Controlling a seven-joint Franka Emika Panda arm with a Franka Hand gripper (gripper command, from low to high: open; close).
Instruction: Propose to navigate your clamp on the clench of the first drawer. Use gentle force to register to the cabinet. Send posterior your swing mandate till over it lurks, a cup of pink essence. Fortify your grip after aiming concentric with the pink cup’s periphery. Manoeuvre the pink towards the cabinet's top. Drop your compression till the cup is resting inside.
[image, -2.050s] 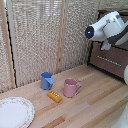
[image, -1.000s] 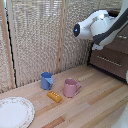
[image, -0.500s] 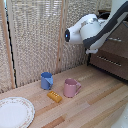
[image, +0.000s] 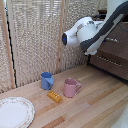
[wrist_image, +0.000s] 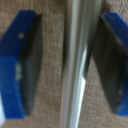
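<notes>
The pink cup (image: 71, 87) stands upright on the wooden table, its handle toward the exterior view's right. My clamp (image: 65, 38) is at the end of the white and grey arm, high above the table, up and to the exterior view's right of the cup and apart from it. It points at the front of the brown cabinet. In the wrist view the clamp (wrist_image: 70, 65) is open; the blue fingers (wrist_image: 22, 65) hold nothing, and a pale grey strip (wrist_image: 75, 60) on the cabinet's brown front shows between them. The dark brown cabinet (image: 116, 55) stands at the exterior view's right, with a silver bar handle (image: 108, 61) showing; the arm hides its upper part.
A blue mug (image: 46, 80) stands just to the exterior view's left of the pink cup. A small yellow block (image: 54, 96) lies in front of the two. A white patterned plate (image: 15, 111) sits at the near left. The woven screen (image: 35, 40) closes off the back.
The arm has swung toward the exterior view's left, and the clamp is now at the cabinet's upper drawer handle. The cups, block and plate have not moved.
</notes>
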